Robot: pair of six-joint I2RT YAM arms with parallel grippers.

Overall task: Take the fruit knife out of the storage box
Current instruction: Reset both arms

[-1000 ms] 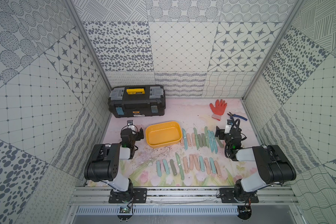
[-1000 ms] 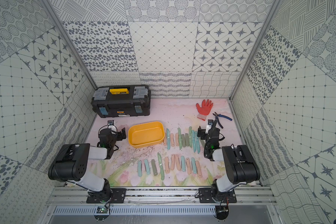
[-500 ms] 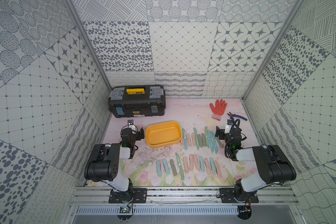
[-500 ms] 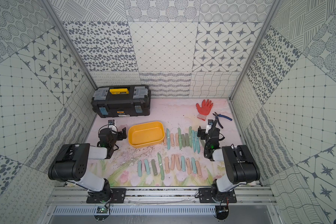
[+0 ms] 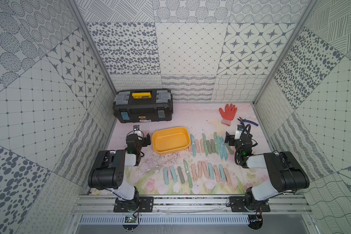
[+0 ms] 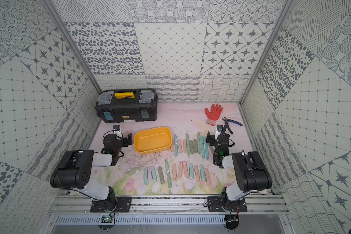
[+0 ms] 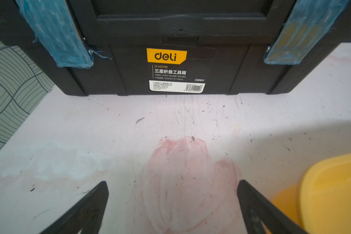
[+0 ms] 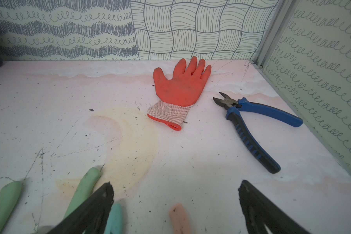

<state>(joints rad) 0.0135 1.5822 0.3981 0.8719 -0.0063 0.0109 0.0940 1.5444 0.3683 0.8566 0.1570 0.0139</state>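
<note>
The yellow storage box point(image 5: 169, 140) point(image 6: 152, 139) sits mid-table, and nothing shows inside it in both top views. Several pastel fruit knives lie folded on the table to its right, in a far row point(image 5: 209, 144) and a near row point(image 5: 199, 170). My left gripper point(image 5: 139, 136) point(image 7: 173, 183) is open just left of the box, over bare table, with the box's corner point(image 7: 332, 192) beside one finger. On the far row's right end my right gripper point(image 5: 239, 137) point(image 8: 176, 183) is open, above the tips of a green knife point(image 8: 83, 188) and a peach knife point(image 8: 178, 218).
A black toolbox point(image 5: 143, 106) point(image 7: 170, 60) stands at the back left, close ahead of the left gripper. A red glove point(image 5: 228, 113) point(image 8: 180, 89) and blue-handled pliers point(image 5: 248, 121) point(image 8: 257, 125) lie at the back right. Patterned walls close in on three sides.
</note>
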